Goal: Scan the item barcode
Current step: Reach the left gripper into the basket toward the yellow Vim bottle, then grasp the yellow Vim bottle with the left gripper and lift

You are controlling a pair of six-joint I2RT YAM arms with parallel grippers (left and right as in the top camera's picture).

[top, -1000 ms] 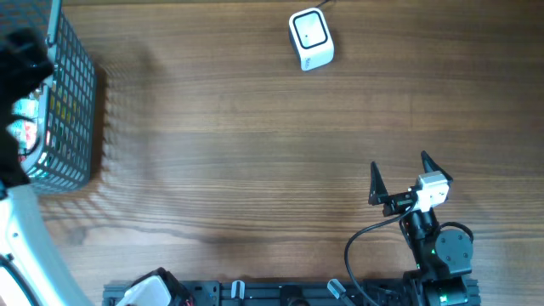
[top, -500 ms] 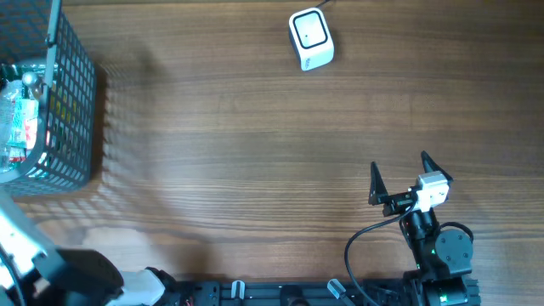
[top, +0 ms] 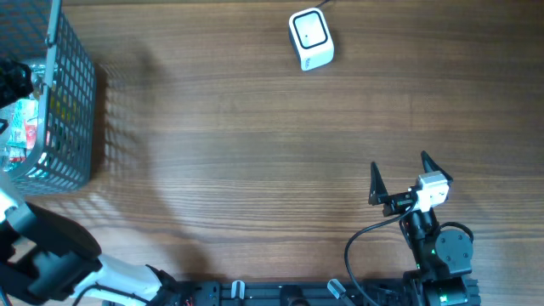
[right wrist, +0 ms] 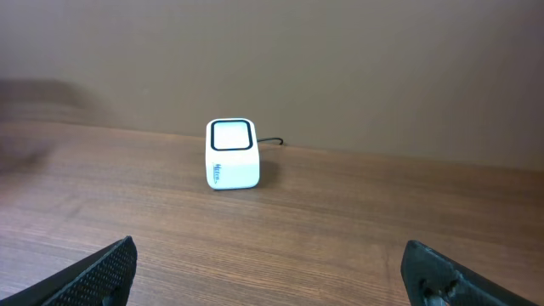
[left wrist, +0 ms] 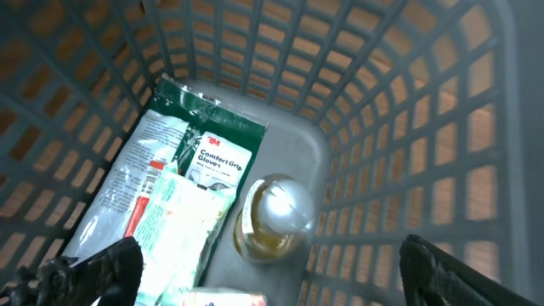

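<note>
Grey plastic lattice fills the left wrist view: the left end effector (left wrist: pixel 272 255) hangs above the basket (left wrist: pixel 408 102), its two dark fingertips wide apart at the lower corners with nothing gripped between them. On the basket floor lies a green-topped glove packet (left wrist: pixel 183 195) (the print reads "Comfort Grip Gloves"), flat and tilted, with a round jar (left wrist: pixel 276 217) with a shiny lid just beside it on the right, touching its edge. From overhead the basket (top: pixel 72 102) stands at the far left edge of the wooden bench (top: pixel 255 153). The white scanner (top: pixel 310 38) sits well apart from it, at the far side near the middle, its window facing up. The right end effector (top: pixel 399 163) is held up at the near right, jaws spread wide and empty, facing the scanner (right wrist: pixel 232 153).
</note>
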